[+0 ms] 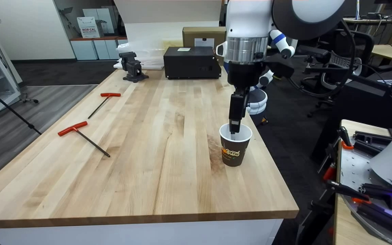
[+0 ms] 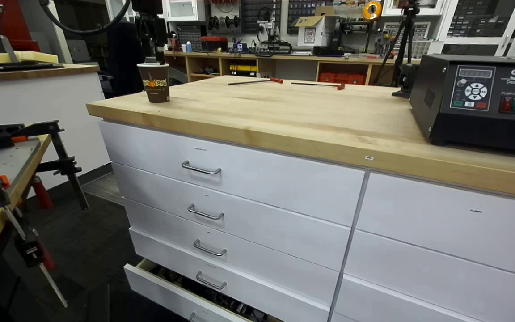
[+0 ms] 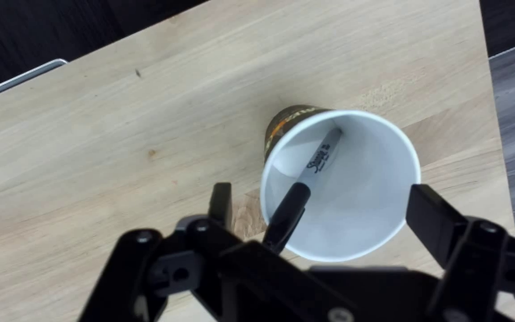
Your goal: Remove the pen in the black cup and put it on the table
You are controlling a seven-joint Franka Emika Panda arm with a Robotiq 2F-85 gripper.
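Standing released and well apart, the fingers [image 3: 221,203] of the gripper [image 3: 322,205] hang at the mouth of the black cup [image 1: 232,158]; whether their tips dip below its white rim cannot be told. The pen [image 3: 296,198] leans inside the cup, in the wrist view its black cap crossing the rim between the fingers and its gray, lettered barrel reaching down inside; the cap's far end is hidden by the gripper. The cup stands upright on the table [image 1: 168,170], in an exterior view just inside the right edge, toward the near right corner. Across the table, near the left edge, lie a red-handled tool [image 1: 73,128] and, farther back, another red-handled tool [image 1: 110,95]. Farthest out, a black vise [image 1: 133,68] stands toward the far left corner and a black box [image 1: 192,64] toward the far right one.
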